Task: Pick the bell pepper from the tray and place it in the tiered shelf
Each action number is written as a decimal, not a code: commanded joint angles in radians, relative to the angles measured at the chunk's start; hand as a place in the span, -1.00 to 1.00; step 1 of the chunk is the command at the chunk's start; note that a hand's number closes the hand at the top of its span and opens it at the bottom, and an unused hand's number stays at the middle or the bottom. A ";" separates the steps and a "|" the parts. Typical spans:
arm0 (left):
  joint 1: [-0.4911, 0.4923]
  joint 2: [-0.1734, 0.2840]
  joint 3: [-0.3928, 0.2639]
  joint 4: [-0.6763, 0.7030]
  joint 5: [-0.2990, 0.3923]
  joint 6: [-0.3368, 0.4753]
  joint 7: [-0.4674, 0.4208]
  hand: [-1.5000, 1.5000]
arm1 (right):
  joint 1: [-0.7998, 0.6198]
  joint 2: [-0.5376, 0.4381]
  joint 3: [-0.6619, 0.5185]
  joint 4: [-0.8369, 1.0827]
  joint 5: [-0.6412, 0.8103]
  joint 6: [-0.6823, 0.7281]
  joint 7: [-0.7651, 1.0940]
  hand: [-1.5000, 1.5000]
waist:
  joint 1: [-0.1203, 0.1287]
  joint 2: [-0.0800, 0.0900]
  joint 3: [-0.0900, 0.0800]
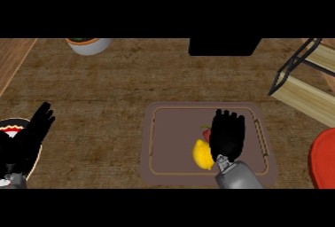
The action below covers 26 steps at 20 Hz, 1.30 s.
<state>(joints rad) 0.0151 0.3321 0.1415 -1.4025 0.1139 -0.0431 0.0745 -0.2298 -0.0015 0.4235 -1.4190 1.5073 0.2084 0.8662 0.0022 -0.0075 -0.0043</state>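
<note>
Brown tabletop (98,88) filling the view. At two o'clock, the tiered shelf (307,84), pale wooden boards in a black frame, close to the tray. Dead centre, leaning toward five o'clock, the brown tray (170,133) with its raised rim. Hard at three o'clock, something red and rounded (324,159), cut by the edge. Over at eleven o'clock, a pale pot (88,45); at twelve, a black block (223,46).

Right robot hand (227,133) hovering over the tray, fingers straight and fairly close together, pointing to twelve o'clock, holding nothing yet. Left robot hand (29,133) parked at nine o'clock, open, fingers up, resting.

Inside the tray: a yellow fruit (203,154) just at eight o'clock of the right palm, and the bell pepper (207,133), red, peeking out at nine o'clock of the fingers, mostly hidden beneath them. Long axis impossible to judge. Right robot hand clearly the nearer one; likely a small shift toward nine o'clock before closing.
</note>
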 commanded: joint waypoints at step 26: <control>0.020 -0.037 0.033 -0.039 -0.047 -0.008 0.036 0.00 | 0.122 -0.294 -0.441 -0.426 -0.485 0.047 -0.418 1.00 | -0.022 0.005 0.004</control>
<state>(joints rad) 0.0439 0.3052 0.1817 -1.4634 0.0908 -0.0643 0.1234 -0.1311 -0.2230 0.1303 -1.7468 1.1846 0.1957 0.5302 -0.0184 -0.0036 0.0004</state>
